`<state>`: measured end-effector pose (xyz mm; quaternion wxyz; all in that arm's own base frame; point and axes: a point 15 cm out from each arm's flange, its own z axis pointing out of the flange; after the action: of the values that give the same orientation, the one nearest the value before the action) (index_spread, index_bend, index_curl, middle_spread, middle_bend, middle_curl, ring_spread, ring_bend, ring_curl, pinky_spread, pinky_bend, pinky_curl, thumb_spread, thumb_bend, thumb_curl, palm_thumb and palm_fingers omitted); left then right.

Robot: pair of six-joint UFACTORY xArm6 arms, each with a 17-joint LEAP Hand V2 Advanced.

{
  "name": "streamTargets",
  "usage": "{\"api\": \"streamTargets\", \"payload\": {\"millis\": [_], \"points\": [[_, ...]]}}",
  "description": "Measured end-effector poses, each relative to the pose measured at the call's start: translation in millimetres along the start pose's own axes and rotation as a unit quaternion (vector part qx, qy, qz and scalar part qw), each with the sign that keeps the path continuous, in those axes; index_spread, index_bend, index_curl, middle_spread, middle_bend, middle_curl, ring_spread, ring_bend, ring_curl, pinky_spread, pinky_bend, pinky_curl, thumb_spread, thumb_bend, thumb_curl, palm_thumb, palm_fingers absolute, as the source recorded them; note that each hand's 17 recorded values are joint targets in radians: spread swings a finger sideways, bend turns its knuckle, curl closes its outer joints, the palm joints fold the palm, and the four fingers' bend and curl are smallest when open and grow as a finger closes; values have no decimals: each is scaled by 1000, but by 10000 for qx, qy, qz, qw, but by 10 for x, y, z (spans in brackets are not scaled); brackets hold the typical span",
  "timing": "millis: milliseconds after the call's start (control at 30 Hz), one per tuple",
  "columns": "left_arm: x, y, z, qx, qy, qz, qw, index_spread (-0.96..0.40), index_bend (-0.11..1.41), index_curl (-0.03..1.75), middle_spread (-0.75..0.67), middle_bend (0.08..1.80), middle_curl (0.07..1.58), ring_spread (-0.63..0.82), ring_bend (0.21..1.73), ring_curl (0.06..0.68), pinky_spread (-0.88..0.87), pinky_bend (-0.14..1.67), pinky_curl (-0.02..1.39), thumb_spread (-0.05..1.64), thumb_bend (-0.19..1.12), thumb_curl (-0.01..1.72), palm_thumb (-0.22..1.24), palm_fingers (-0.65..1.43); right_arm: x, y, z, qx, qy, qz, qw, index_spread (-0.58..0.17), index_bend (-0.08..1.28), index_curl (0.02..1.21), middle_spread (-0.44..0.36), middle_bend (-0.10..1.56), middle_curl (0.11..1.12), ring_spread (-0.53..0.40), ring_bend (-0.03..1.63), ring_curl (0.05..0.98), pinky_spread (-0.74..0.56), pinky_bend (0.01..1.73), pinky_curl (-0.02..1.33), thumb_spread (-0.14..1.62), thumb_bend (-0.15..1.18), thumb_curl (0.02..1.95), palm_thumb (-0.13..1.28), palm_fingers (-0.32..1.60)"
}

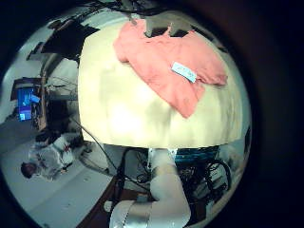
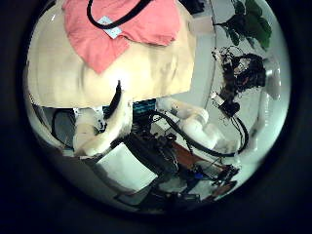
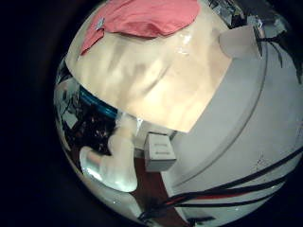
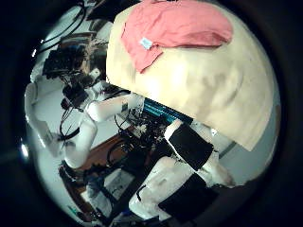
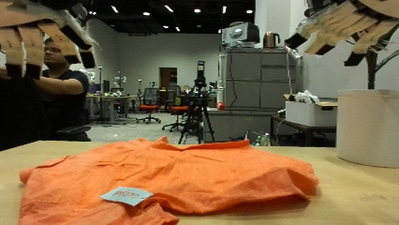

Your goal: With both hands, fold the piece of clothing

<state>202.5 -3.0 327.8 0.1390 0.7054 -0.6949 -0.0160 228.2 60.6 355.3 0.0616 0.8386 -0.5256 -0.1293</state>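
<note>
A: What lies on the table [image 4: 204,85]?
B: A garment [image 4: 180,26], spread loosely, with a small label [image 4: 146,43] showing near one edge.

A: And off the table?
B: A white robot arm [image 4: 80,118] stands beside the table's edge, among equipment on the floor.

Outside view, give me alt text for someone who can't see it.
An orange piece of clothing lies spread and rumpled on a tan table, a small white label showing near its front edge. The robot's left hand and right hand hang high above it with fingers spread, touching nothing.
</note>
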Motion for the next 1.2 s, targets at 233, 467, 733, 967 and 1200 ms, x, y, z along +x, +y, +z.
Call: {"api": "streamTargets", "payload": {"millis": [233,467,733,967,1200], "points": [[93,9,95,-123,-94,218,9996,49,176,361,170,218,363,447,334,219,423,189,259,1134,-19,318,531,205,13,7,-6,14,5,38,10000,-252,191,360,137,177,280,265,191,225,373,240,321,1301,-10,237,628,146],[208,-38,371,-279,-429,775,9957,60,158,348,172,192,351,439,363,227,418,200,272,1133,-18,322,541,182,64,26,-3,-7,-26,162,9999,-248,190,360,130,179,280,262,195,227,373,237,320,1299,-8,239,651,151],[69,-314,852,-170,-1466,1567,9766,84,151,321,190,176,332,444,410,240,421,253,300,1121,-33,313,486,110,18,210,-132,-290,-47,174,9994,-235,193,361,127,178,282,259,192,229,375,233,321,1308,-9,238,671,168],[-6,-498,1202,-325,-1621,1924,9673,98,146,298,225,188,323,456,444,245,419,298,318,1048,-37,295,387,63,-46,423,-256,-478,-87,185,9986,-223,193,363,116,177,284,257,193,230,376,226,321,1310,-11,235,674,174],[-75,-697,1464,-459,-1756,2100,9607,110,148,285,243,197,326,466,461,244,426,315,323,998,-32,292,343,41,-48,492,-308,-534,-118,240,9982,-211,192,364,115,177,284,257,192,228,378,229,321,1320,-9,235,687,176]]}}
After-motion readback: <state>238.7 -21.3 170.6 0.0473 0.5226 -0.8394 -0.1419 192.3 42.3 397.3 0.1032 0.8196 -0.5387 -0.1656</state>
